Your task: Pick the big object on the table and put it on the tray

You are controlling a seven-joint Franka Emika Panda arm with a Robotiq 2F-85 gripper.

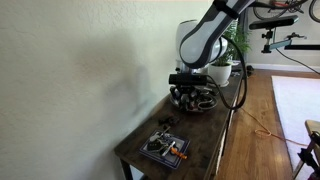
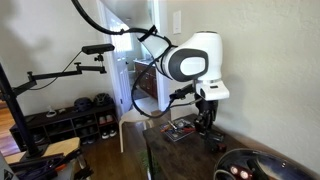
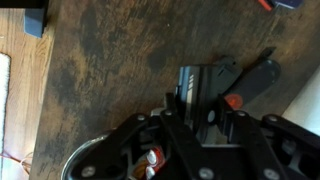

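The black, angular object point(image 3: 212, 82) shows against the dark wooden tabletop point(image 3: 100, 60), straight under the tool point(image 3: 200, 125) in the wrist view. The tool's dark linkages crowd over its near end. I cannot tell whether the fingers are clenched on it or released, nor whether it is clear of the wood. The round dark tray point(image 3: 80, 160) shows at the lower left of that view, just beside the tool, and holds small white and red pieces point(image 3: 150, 162) that are too blurred to name. In an exterior view the tray point(image 2: 262, 157) sits near the tool point(image 2: 207, 128). A smaller square tray point(image 1: 158, 152) carries an orange-handled implement point(image 1: 176, 148) at the tabletop's other end. A plant in a white pot point(image 1: 222, 72) stands behind the arm.
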